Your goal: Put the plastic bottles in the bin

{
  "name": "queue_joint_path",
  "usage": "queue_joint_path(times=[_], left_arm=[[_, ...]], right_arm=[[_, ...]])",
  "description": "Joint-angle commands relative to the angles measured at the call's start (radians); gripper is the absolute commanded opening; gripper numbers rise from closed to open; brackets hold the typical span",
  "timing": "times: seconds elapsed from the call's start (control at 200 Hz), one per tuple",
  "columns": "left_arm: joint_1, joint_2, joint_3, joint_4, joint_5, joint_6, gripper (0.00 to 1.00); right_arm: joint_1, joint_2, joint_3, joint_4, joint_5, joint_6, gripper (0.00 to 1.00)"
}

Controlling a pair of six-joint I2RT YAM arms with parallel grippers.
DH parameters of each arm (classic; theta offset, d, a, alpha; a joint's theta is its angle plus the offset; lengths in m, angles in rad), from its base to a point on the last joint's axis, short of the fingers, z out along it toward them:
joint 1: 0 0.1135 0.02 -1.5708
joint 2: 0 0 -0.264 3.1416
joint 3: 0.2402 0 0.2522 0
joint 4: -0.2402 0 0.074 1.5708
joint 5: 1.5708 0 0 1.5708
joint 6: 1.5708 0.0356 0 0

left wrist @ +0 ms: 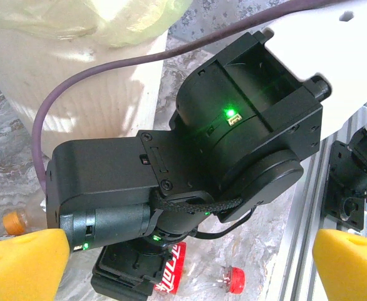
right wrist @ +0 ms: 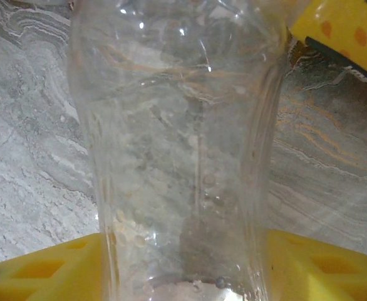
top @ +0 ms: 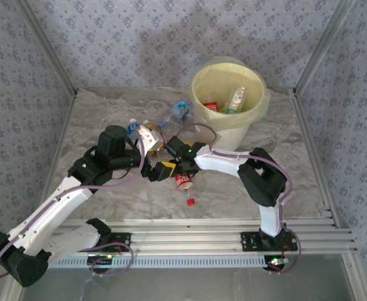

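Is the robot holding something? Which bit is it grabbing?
Yes. The right gripper looks to be squeezing a clear bottle by its see-through middle. The left gripper is wide open and holds nothing.

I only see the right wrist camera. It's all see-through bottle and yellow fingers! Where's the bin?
Observer: The bin stands at the far side of the table, just beyond your right gripper.
Operator: Is anything in it yet?
Observer: Yes, a red-labelled bottle and a green-and-white bottle lie inside.
Operator: What's my other hand doing?
Observer: The left gripper is wide open, facing your right arm's wrist.
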Motion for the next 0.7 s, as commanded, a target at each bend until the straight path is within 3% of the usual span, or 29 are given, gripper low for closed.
queue_joint_path(times=[0.0,0.695], left_arm=[[-0.007,0.002,0.039,0.0,0.032,0.006,1.0],[-0.008,-0.054,-0.003,0.096,0.032,-0.058,1.0]], right_arm=[[-0.008,-0.048,-0.003,-0.035,0.02,-0.022,0.64],[-0.05,-0.488,-0.041,-0.099,-0.067,-0.152,0.6]])
